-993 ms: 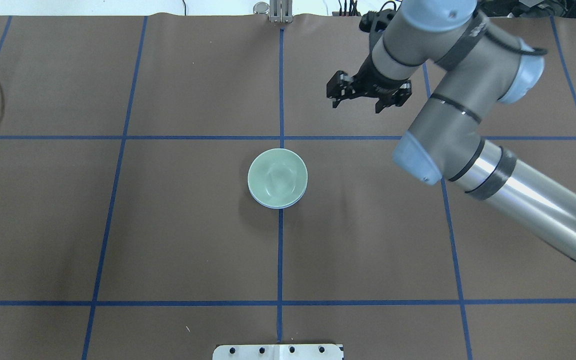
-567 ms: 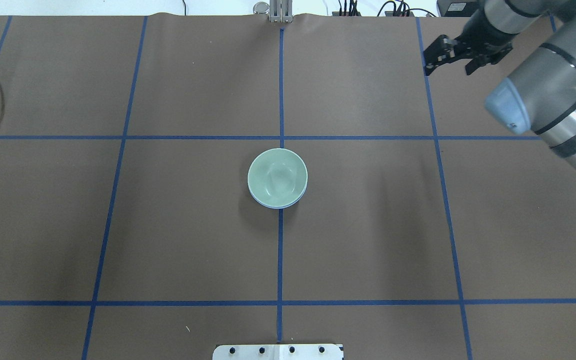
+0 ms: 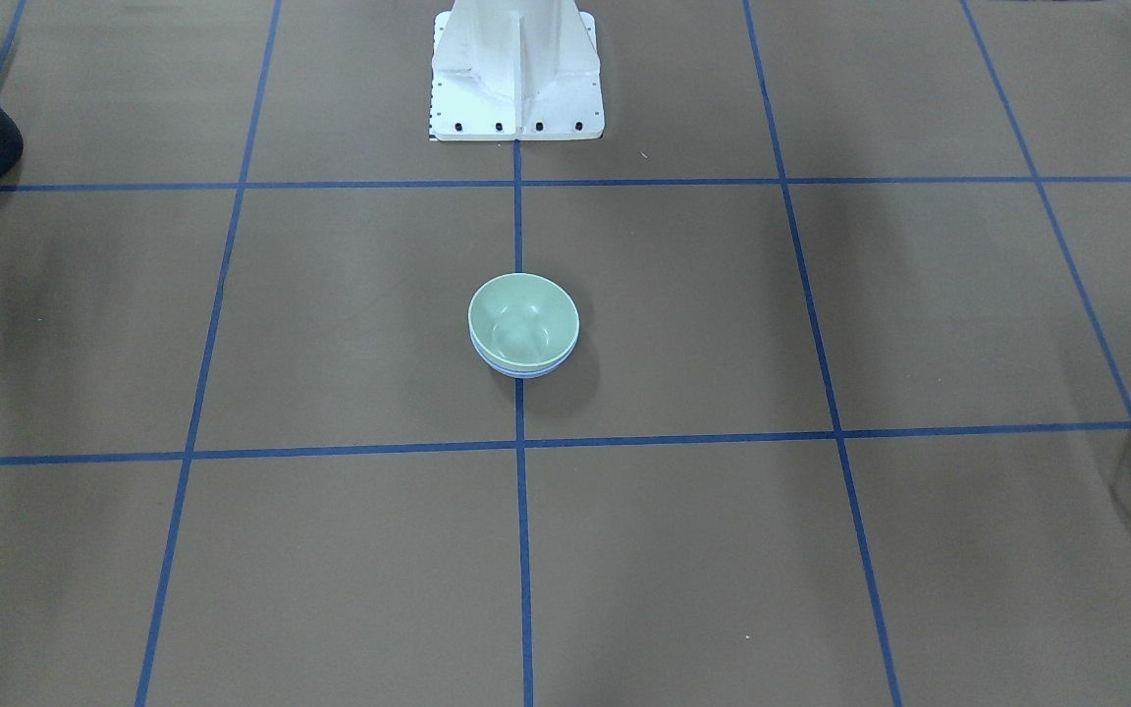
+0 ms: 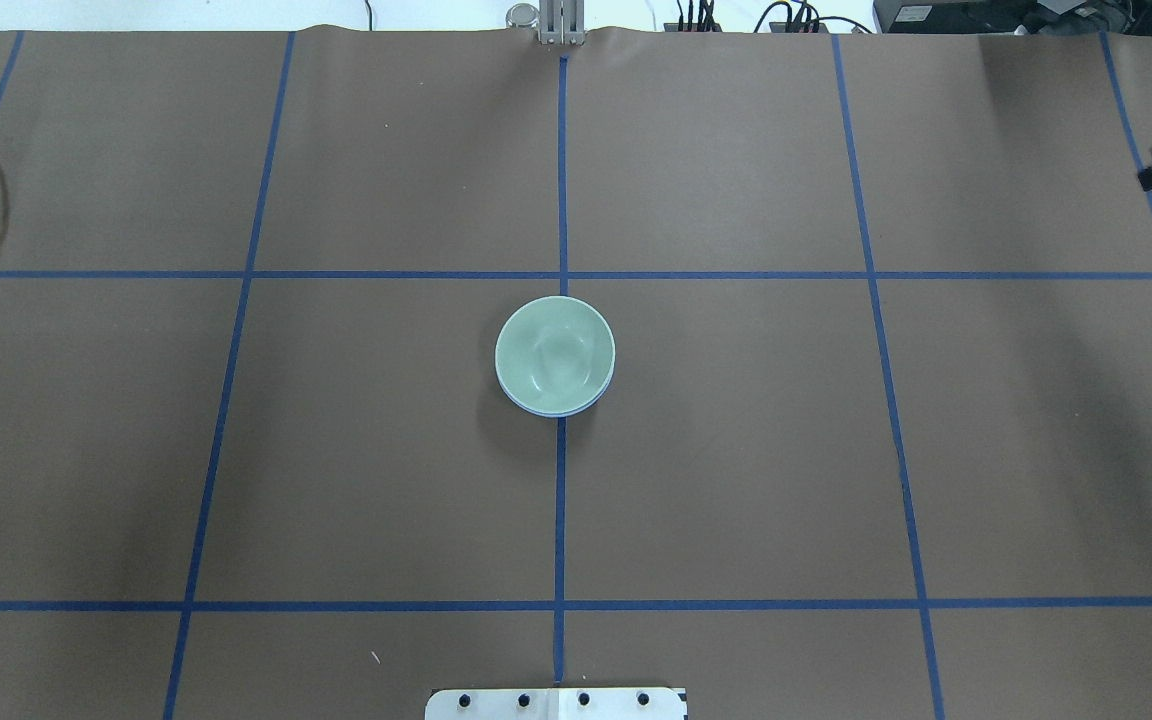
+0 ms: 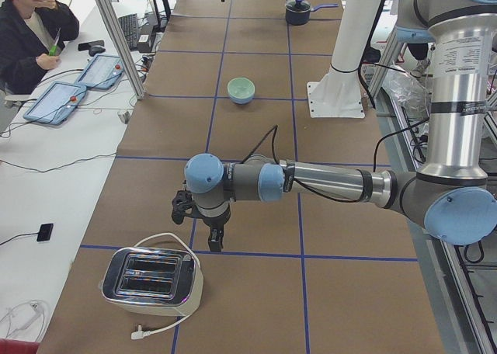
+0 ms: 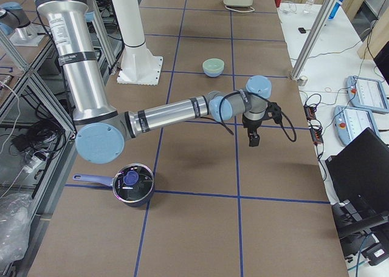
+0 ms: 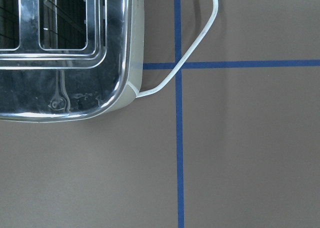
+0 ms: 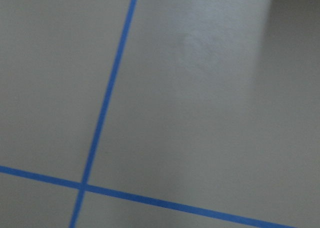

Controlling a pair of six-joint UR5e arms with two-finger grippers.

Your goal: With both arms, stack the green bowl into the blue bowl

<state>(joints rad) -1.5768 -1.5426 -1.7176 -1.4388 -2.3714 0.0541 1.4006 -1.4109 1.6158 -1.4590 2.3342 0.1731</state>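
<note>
Pale mint, glossy and plain, the green bowl (image 4: 554,352) sits upright with its mouth facing up. It is nested inside the blue bowl (image 3: 524,371), of which only a thin periwinkle crescent shows beneath the green rim (both are round, so neither has a long axis). The green bowl holds nothing; the blue bowl holds the green one.

The pair stands at the centre of the overhead frame, on the vertical blue tape line (image 4: 560,520) of the brown table cover (image 4: 736,450), just below a crossing.

My left gripper (image 5: 199,228) hangs low in the lower left of the left side view, near a chrome toaster (image 5: 151,280) and well apart from the bowls. That wrist's camera looks down on the toaster's corner and its white cord (image 7: 200,43).

My right gripper (image 6: 253,137) points down at the middle right of the right side view, also apart from the bowls. Only a black sliver of it shows at the overhead frame's right edge.

Neither has hold of a bowl, and both pairs of jaws stand fully open.
</note>
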